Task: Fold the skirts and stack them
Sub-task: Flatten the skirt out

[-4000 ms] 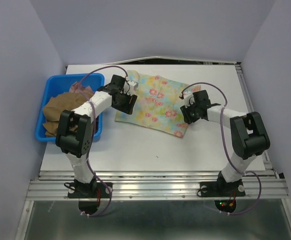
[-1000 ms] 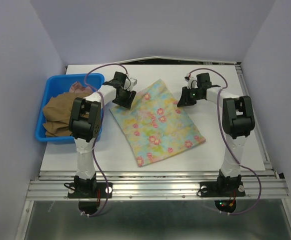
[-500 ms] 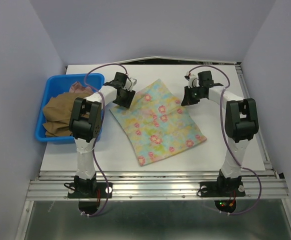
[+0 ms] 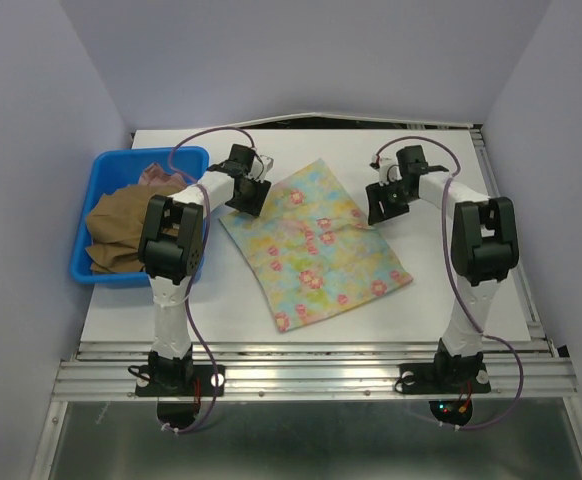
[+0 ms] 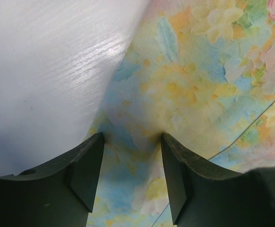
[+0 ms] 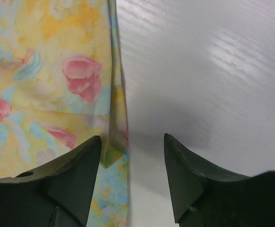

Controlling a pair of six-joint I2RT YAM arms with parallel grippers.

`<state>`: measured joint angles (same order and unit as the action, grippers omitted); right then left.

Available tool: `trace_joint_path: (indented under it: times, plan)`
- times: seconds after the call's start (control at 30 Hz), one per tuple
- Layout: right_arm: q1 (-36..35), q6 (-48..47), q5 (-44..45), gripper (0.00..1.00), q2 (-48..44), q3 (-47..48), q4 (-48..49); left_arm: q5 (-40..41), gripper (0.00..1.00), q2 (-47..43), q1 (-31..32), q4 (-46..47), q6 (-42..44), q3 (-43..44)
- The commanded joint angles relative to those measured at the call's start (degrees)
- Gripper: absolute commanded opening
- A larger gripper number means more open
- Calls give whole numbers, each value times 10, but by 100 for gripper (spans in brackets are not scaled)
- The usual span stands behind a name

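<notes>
Reaching forward, both arms hang low over the floral skirt [image 4: 316, 245], a flat, thin printed cloth on the desk [image 4: 441, 290]. Both spread: left pincer [image 4: 248, 195] above its far-left corner, right pincer [image 4: 381, 205] astride the far-right hem. Brown skirt [image 4: 121, 225] crumpled in blue plastic bin [image 4: 101, 165].

Skirt [image 4: 311, 245] on table [image 4: 471, 290]; bin [image 4: 121, 155] w/ skirts [image 4: 121, 225] left.

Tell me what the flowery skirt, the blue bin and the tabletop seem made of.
Flowery skirt: thin matte cloth, lying limp with a stitched seam. Blue bin: probably moulded plastic, smooth rigid rim. Tabletop: white with faint grain and sheen, perhaps laminate.
</notes>
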<state>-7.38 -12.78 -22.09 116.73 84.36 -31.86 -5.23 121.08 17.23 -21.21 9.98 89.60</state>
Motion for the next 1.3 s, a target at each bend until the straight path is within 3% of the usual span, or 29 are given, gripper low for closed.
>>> trace_joint_path:
  times: [0.0, 0.27, 0.43, 0.73, 0.83, 0.93, 1.03, 1.13, 1.27]
  plan:
    - [4, -64, 22, 60, -86, 7, -83, 15, 63, 5, -2, -13, 1, -14]
    - [4, -210, 61, 56, -223, -127, -225, 15, 63, -2, -2, -13, 3, -23]
    - [4, -202, 111, 55, -254, -214, -236, 18, 63, -1, -1, -13, 3, -22]
    - [4, -163, 108, 53, -244, -255, -212, 16, 63, -8, 3, -7, 3, -29]
    - [4, -163, 95, 47, -243, -263, -208, 15, 63, -8, 4, -7, 3, -29]
    - [10, -165, 87, 31, -239, -278, -204, 15, 63, -6, 4, -7, 4, -28]
    - [10, -173, 78, 22, -242, -293, -201, 15, 63, -6, 3, -6, 3, -29]
    - [15, -182, 79, 3, -251, -303, -197, 15, 63, -6, 3, -6, 4, -30]
    - [15, -228, 85, 1, -280, -327, -209, 17, 63, -4, 3, -7, 4, -31]
